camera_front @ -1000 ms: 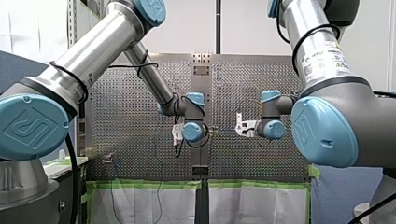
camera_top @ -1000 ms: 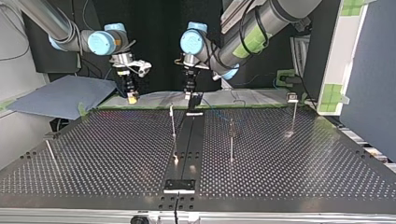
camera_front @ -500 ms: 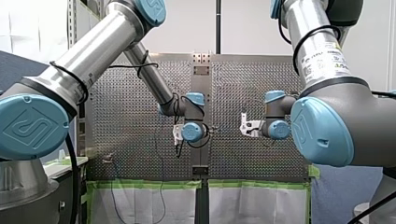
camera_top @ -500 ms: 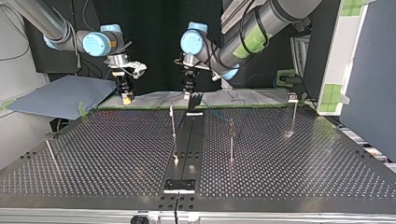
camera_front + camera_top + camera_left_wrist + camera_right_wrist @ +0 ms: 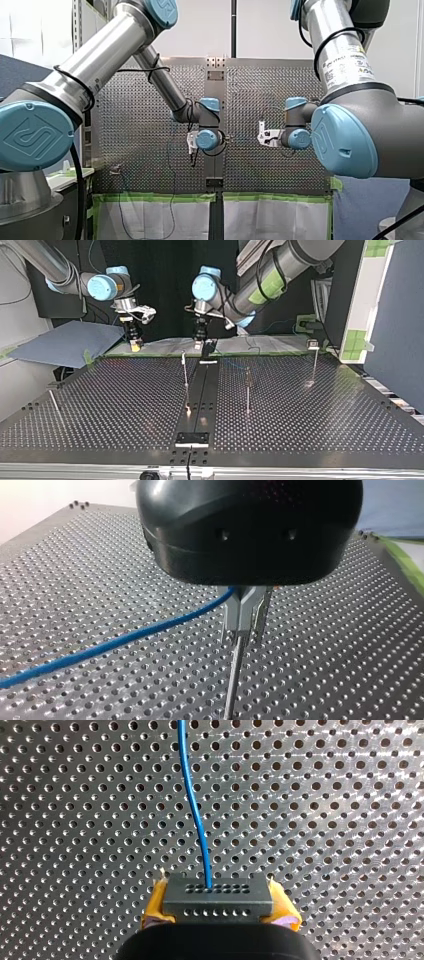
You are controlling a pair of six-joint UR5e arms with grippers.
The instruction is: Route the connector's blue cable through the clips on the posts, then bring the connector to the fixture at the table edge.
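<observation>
Front view: my left gripper hung over the perforated desk, just beside the black rail down the middle. My right gripper hung at about the same height on the rail's other side, apart from the left. Fingers and connector were too small to read here. Green tape edged the desk.

Top view: my right gripper was at the view's left over the far edge of the desk, with a yellow tip showing. My left gripper was near the rail's far end, close to the top of a thin post. A second post and a third post stood further to the view's right. The fixture sat at the near edge, well apart from both grippers.

Left wrist view: the metal fingers were drawn narrow, pinching the blue cable. The cable was thin, smooth and bright blue, and it ran off slack and low over the desk. A thin metal rod ran on below the fingers; whether fingertip or post, could not tell.

Right wrist view: the yellow-padded fingers clamped the connector from both sides. It was a small grey block with two rows of small holes on its face. The blue cable left a hole in the upper row and curved away ahead of the gripper, above the desk
</observation>
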